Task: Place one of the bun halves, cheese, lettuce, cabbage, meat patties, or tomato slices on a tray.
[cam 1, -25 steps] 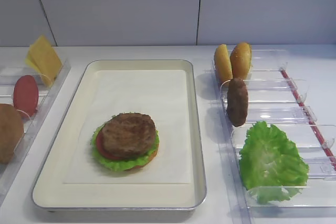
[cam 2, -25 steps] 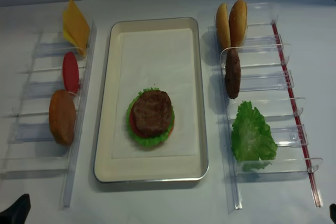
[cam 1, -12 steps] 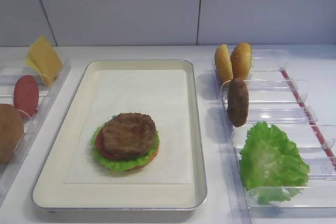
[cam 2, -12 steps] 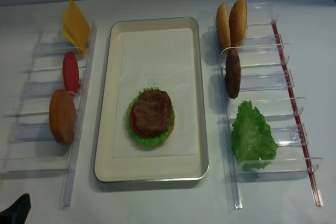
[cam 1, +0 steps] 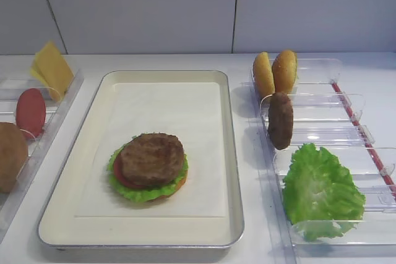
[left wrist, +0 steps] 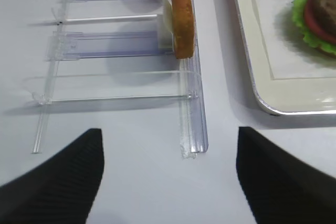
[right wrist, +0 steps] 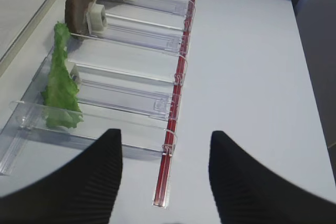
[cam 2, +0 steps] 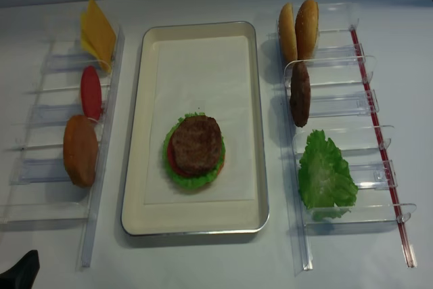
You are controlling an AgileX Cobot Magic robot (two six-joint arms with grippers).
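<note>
Stacked patty (cam 1: pixel 152 158) sits well inside the tray (cam 1: pixel 232 171) rim, paper bare behind.

No writing, labels, brands or numbers can be read anywhere, on the tray (cam 1: pixel 230 153) or beside it.

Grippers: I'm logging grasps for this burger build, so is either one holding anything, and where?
Nothing is held. The right gripper and left gripper both stand open over bare table, apart from the racks.

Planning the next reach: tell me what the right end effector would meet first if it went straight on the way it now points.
Probably the clear rack: its near rail and red edge strip lie right ahead of the right end effector, with the lettuce off to the left. Depth is unclear.
</note>
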